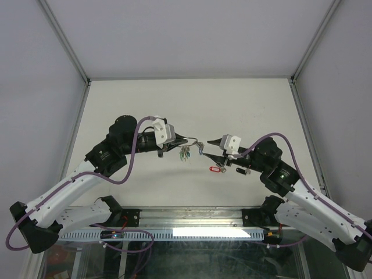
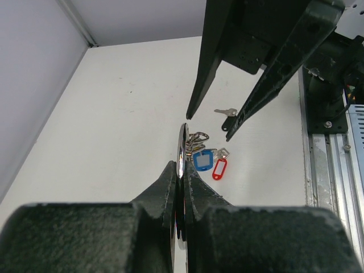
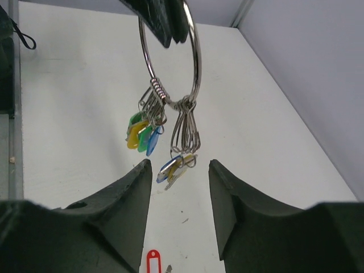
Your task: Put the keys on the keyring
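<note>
The keyring [image 3: 197,60] is a thin silver ring hanging in the air, pinched at its top by my left gripper [image 2: 182,165], which is shut on it. Seen edge-on, the keyring [image 2: 182,149] rises between the left fingers. Green, yellow and blue tags [image 3: 142,131] dangle from it, with a second small bunch [image 3: 179,165] beside them. My right gripper [image 3: 177,170] is open just below and in front of the ring, touching nothing. A key with a red tag [image 1: 218,170] lies on the table under the right gripper. Another silver key [image 2: 226,112] lies farther along.
Both grippers meet above the middle of the white table [image 1: 145,104]. Grey walls [image 1: 35,87] enclose the back and sides. A metal rail [image 1: 192,218] with the arm bases runs along the near edge. A small dark item [image 1: 241,171] lies beside the right wrist.
</note>
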Available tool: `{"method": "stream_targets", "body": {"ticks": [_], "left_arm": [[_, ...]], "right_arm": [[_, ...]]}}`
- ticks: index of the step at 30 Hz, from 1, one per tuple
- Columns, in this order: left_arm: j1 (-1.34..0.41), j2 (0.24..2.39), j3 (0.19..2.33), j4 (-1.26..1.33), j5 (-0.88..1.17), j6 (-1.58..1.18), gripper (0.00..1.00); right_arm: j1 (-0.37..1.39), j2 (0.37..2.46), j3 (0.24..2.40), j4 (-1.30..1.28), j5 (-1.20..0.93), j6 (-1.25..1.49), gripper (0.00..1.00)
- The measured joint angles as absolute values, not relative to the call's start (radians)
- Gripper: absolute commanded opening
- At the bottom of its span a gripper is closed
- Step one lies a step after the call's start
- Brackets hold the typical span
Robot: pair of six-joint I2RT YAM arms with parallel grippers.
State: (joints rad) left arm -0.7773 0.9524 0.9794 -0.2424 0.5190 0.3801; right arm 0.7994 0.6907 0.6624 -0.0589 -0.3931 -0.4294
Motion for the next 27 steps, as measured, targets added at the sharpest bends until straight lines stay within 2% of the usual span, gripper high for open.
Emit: {"method": "stream_targets", "body": {"ticks": [2,8,15,27], "left_arm": [[-0.777,0.952,0.979,-0.241,0.504,0.378,0.00],[-0.777,0.952,0.979,-0.240,0.495,0.377,0.00],[-0.777,0.952,0.979,-0.240,0.495,0.377,0.00],[-0.777,0.950,0.979,-0.240,0.494,0.377,0.00]], "right_arm": [[0.799,0.697,0.626,-0.027,-0.386,-0.440,0.47],[0.799,0.723,0.595,0.050,-0.364,-0.474,0.36],[0.799,0.748,0.595,0.120,-0.348,-0.481,0.30],[0.799,0.738,0.595,0.140,-0.322,-0.481,0.27]]}}
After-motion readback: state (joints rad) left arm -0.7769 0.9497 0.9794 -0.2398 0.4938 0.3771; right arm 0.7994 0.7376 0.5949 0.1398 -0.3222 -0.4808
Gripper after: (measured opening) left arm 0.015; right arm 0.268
